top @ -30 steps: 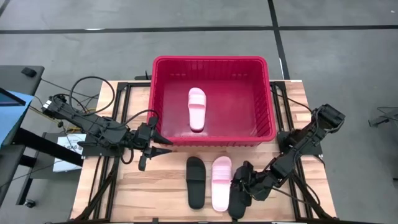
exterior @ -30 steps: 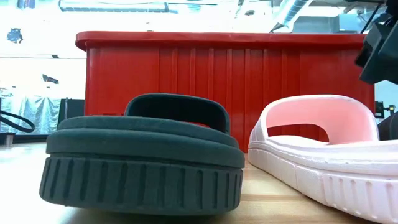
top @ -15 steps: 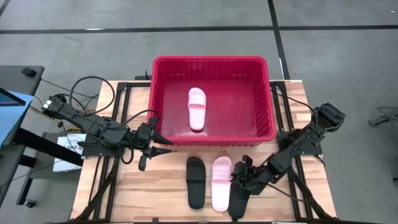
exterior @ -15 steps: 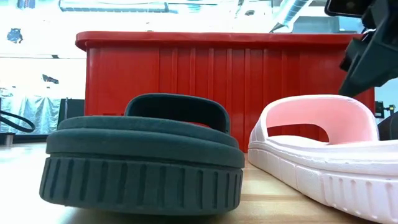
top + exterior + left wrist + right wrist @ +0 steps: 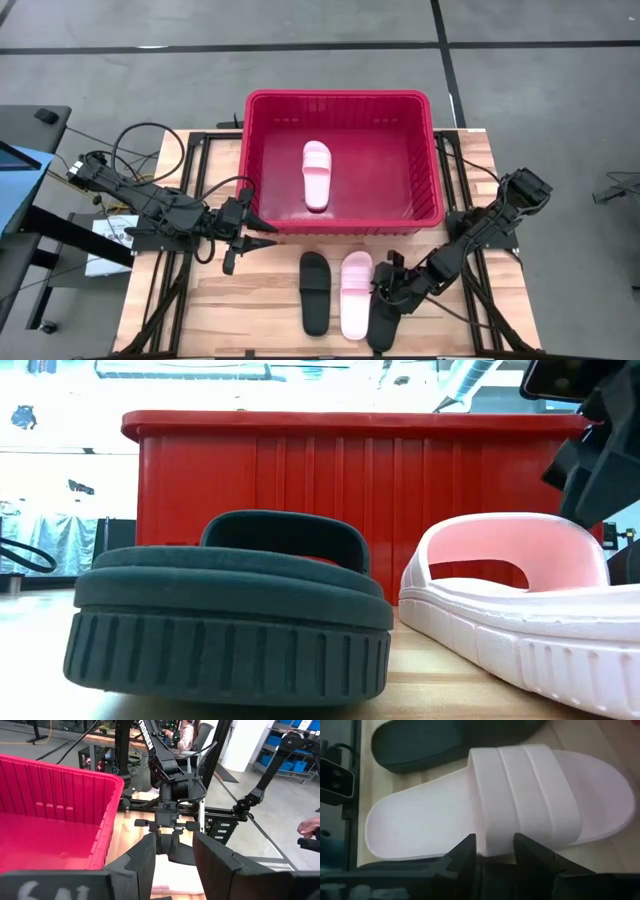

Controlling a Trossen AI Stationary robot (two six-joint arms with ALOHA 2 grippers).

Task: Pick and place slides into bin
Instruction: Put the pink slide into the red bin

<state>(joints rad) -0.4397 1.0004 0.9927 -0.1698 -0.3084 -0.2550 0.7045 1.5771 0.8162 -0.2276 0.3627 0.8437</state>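
The red bin stands at the table's far middle, with one pale pink slide lying flat on its floor. On the table in front of it lie a black slide, a pink slide and, partly under my right arm, a second black slide. My right gripper is open above the pink slide's right side. In the right wrist view its fingers stand on either side of the strap's end. My left gripper is open and empty by the bin's near left corner. My right gripper comes down at a slant from the table's right onto the pink slide's strap where it meets the sole's right side. Its fingers are open on either side of that end. I cannot tell whether they touch it. The slide lies flat on the table.
The bin's near wall rises just behind the slides on the table. The wooden table top is bare at the near left. A person's hand shows in the room beyond the table.
My right gripper has gone a little toward the table's far edge and toward the pink slide on the table, and now stands over its strap. The slides have not moved.
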